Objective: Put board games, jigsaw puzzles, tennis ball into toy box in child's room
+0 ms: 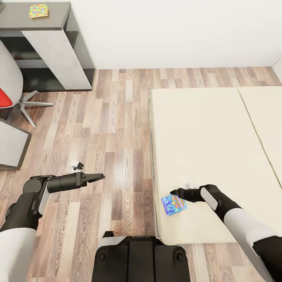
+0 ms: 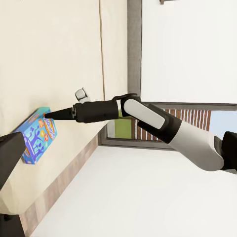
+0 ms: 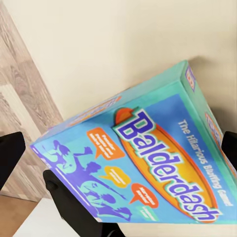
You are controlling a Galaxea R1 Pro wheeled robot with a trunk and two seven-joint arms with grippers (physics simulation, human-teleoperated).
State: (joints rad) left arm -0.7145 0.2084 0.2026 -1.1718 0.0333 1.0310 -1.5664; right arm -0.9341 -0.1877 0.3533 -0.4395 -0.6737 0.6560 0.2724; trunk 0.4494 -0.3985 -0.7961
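Apparently the right end effector (image 1: 175, 193) is open at the light blue board game (image 1: 173, 204) at the bed (image 1: 203, 137) edge.

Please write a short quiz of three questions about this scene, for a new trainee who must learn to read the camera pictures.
1. True or false: the light blue board game lies on the bed, near the mattress edge.
2. Which gripper is at the board game?
A. the left gripper
B. the right gripper
3. Fill in: the jigsaw puzzle lies on the dark-topped ____ in the room's far corner.

Key
1. True.
2. B. The left gripper hangs over the wood floor, apart from the bed.
3. Unit.
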